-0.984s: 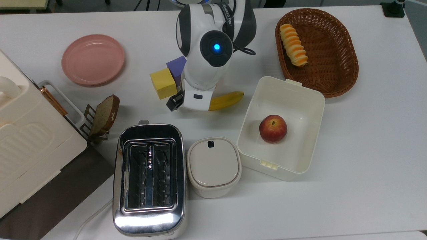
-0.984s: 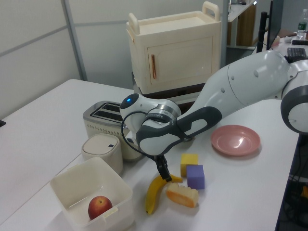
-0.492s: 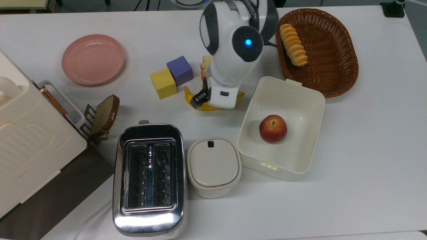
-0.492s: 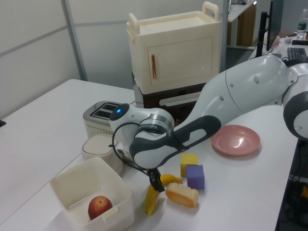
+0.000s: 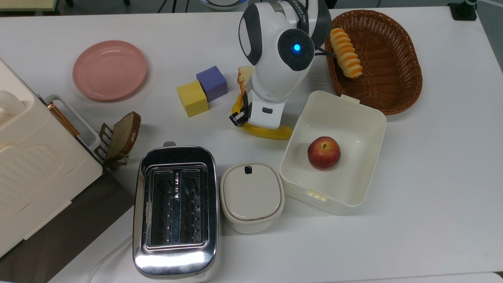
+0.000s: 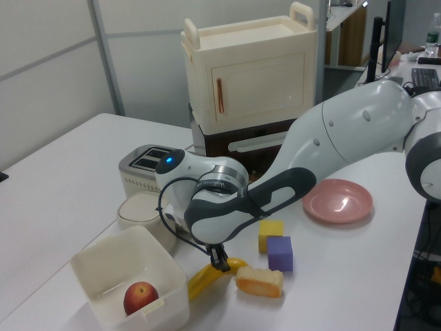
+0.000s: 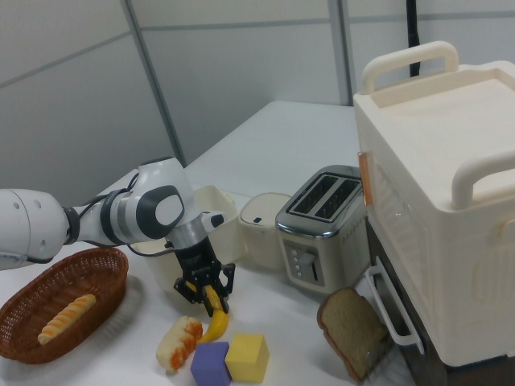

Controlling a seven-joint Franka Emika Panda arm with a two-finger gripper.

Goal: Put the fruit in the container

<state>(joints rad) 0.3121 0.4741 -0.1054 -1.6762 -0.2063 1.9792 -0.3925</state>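
The tool (image 7: 206,291) is down over the banana (image 7: 214,315), its two fingers (image 7: 226,281) either side of the fruit's upper end. They have closed on the skin and grip it.

In the top view the banana (image 5: 270,133) shows as a yellow arc under the tool (image 5: 243,114), one end nearly touching the near wall of the container (image 5: 376,133). The arm's wrist housing covers part of the fruit. In the left view the banana (image 6: 200,277) slants from the tool (image 6: 220,262) down toward the container (image 6: 96,255), apparently tilted rather than flat on the surface (image 5: 432,177).

Inside the container lies a red apple (image 5: 324,153). On the tool's other side sit a bread roll (image 6: 259,281), a yellow cube (image 5: 192,98) and a purple cube (image 5: 212,83).
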